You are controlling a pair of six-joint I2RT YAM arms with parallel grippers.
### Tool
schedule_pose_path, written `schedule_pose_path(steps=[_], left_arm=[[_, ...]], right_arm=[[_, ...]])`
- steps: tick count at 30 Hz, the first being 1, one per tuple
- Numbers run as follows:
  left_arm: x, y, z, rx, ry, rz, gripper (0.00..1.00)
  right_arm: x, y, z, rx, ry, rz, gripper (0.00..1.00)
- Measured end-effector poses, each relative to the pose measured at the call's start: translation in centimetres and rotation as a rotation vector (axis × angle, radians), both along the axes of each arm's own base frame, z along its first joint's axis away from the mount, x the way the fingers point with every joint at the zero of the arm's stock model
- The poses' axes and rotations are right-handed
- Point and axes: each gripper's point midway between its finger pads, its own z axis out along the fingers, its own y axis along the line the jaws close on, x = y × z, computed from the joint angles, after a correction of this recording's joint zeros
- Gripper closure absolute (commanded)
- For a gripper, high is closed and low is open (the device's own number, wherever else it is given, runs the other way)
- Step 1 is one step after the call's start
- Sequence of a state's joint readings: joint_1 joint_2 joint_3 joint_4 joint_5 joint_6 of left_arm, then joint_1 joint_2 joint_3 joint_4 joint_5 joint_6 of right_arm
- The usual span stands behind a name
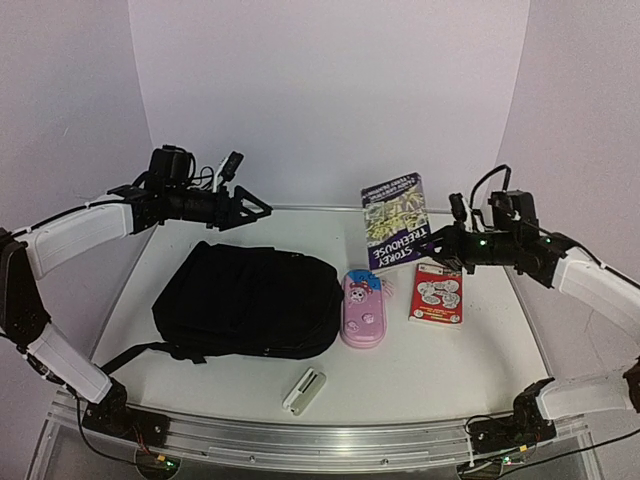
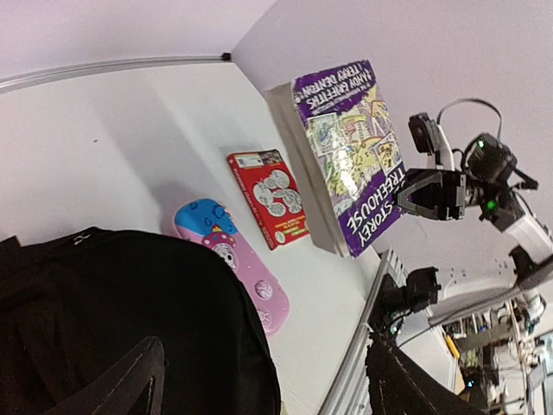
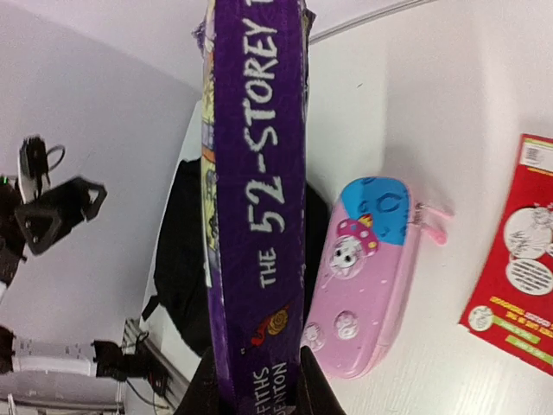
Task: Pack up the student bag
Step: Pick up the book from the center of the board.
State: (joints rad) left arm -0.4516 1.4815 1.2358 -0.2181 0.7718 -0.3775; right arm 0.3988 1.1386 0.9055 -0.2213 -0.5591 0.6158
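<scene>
Backpack (image 1: 245,300): black, soft, lying flat on the left-centre of the table (image 1: 480,370). Zip side up. One strap trails off toward the near-left corner.
Left pincer (image 1: 255,208): hangs in the air over the far edge of the backpack. Fingers spread wide with nothing between them. In the left wrist view both fingertips frame black fabric below.
Right pincer (image 1: 432,238): clamped on the book (image 1: 393,222), with one finger on each cover at the lower right corner. In the right wrist view the fingers sit either side of the spine.
Book: purple paperback with "Treehouse" on the cover and "52-Storey" on the spine. Lifted clear of the table and tilted, cover toward the top camera, above the far middle of the table.
Pencil case (image 1: 362,310): pink with a blue end and cartoon figures, lying flat just beside the backpack's right edge. Cannot tell whether they touch.
Booklet (image 1: 436,293): red with white round drawings, lying flat to the right of the pencil case, near it but apart.
Small white object (image 1: 304,390): oblong with a pale green strip, lying near the front edge of the table, in front of the backpack's right corner and apart from it. Too small to identify.
</scene>
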Motion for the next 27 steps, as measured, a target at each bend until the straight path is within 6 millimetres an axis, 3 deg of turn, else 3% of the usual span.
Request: schedule_pose_path(steps=[6, 9, 14, 18, 20, 24, 27], left_arm=[[-2.1, -3.6, 1.1, -0.034, -0.034, -0.186, 0.07], [-2.5, -4.2, 1.1, -0.027, -0.048, -0.232, 0.05], [-2.5, -4.3, 0.5, -0.003, -0.044, -0.277, 0.01], [-3.8, -4.4, -0.1, -0.025, -0.003, -0.358, 0.01], [-4.5, -4.4, -0.4, -0.038, 0.022, -0.398, 0.08], [-5.8, -4.4, -0.3, -0.07, 0.055, -0.465, 0.36], [-6.6, -4.3, 0.2, -0.098, 0.069, -0.508, 0.68]], right_arm=[[-3.5, 7.3, 1.8, -0.061, -0.007, 0.331, 1.0], [-5.6, 10.1, 1.7, -0.068, -0.002, 0.477, 1.0], [-8.0, 12.2, 1.2, -0.064, 0.03, 0.622, 1.0], [-9.0, 12.9, 1.7, -0.041, 0.026, 0.695, 1.0], [-9.2, 13.1, 2.2, -0.026, 0.014, 0.719, 1.0], [-9.4, 13.5, 2.9, -0.005, -0.005, 0.755, 1.0], [-9.4, 13.8, 2.5, -0.002, 0.002, 0.774, 1.0]])
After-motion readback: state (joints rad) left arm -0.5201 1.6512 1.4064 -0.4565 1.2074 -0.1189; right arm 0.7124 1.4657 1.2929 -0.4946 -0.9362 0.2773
